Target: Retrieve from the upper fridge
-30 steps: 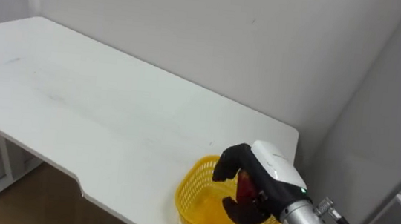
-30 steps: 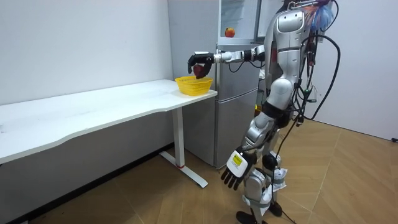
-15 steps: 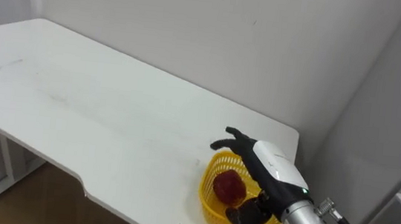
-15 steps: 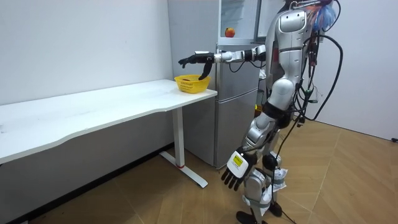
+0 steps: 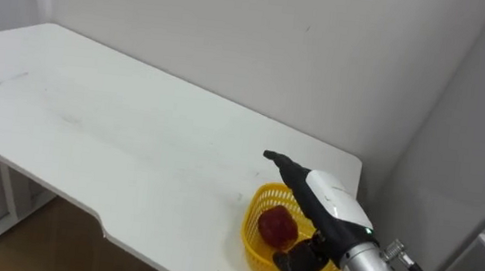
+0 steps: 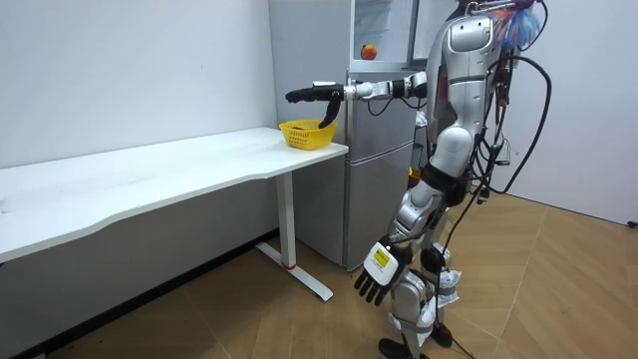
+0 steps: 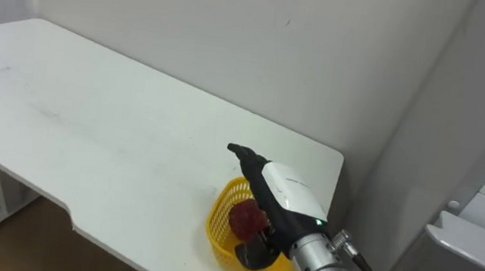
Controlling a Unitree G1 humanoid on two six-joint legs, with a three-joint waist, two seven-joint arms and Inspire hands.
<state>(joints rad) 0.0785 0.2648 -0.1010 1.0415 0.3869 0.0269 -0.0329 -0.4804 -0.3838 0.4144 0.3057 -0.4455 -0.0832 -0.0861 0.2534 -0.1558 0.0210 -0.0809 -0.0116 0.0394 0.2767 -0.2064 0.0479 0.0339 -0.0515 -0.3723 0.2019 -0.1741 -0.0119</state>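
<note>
A red apple (image 5: 277, 225) lies inside the yellow basket (image 5: 253, 246) at the near right corner of the white table (image 5: 134, 133). My right hand (image 5: 334, 208) hovers over the basket, open, its fingers (image 5: 289, 167) stretched straight out above the far rim and its thumb low beside the apple, apart from it. In the right eye view the apple (image 7: 246, 217) sits under the same hand (image 7: 282, 189). The room view has me standing by the fridge (image 6: 384, 150) with the right hand (image 6: 309, 95) reaching out over the basket (image 6: 307, 133). My left hand (image 6: 374, 284) hangs open by my thigh.
The fridge's upper compartment stands open with a round orange-red fruit (image 6: 369, 52) on its shelf. A white wall runs behind the table. The table's long top (image 6: 150, 175) stretches away towards the room view's left.
My right hand has opened from a curled grip on the red apple. The apple now lies in the basket, and the fingers have straightened out above it.
</note>
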